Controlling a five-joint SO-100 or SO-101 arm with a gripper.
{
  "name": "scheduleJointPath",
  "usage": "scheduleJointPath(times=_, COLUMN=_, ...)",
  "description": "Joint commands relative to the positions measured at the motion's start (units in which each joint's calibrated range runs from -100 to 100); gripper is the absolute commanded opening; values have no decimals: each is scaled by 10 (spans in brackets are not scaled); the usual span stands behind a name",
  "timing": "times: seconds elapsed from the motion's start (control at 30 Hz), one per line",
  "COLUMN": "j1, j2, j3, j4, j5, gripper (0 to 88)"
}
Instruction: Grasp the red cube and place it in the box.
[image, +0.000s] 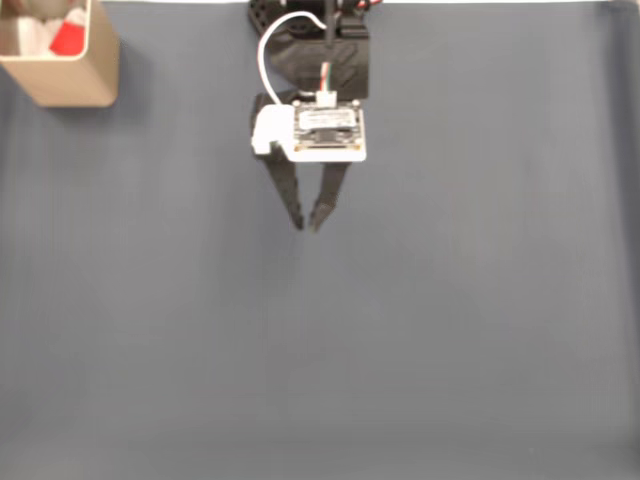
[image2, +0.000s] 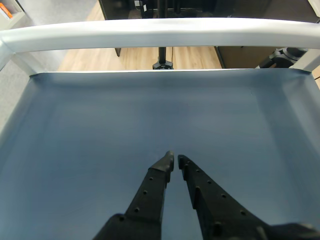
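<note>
Your tool (image: 308, 226) hangs mid-tabletop (image: 450, 330), tips nearly touching, holding nothing — the red cube (image: 68, 40) already sits in the box (image: 70, 80), far upper-left in the fixed view.

Place: lab or office-like test room
Surface (image2: 75, 150): blue-grey mat with a metal rail (image2: 150, 32)
Beyond: wood floor (image2: 140, 57), dark furniture, tripod (image2: 282, 54)

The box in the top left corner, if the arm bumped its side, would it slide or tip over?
The box would probably slide rather than tip: in the fixed view it looks broader than tall and sits flat on the blue-grey mat. Its thin walls suggest it is light, so a small nudge could shift it. The red cube inside adds little weight.
</note>
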Motion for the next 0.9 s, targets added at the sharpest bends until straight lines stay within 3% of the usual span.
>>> scheduleJointPath(times=0.0, j1=-15, j2=-32, j3=15, j4=-15, j5=-2, gripper=0)
scheduleJointPath(times=0.87, j1=-39, j2=-355, j3=331, j4=29, j5=-23, gripper=0)
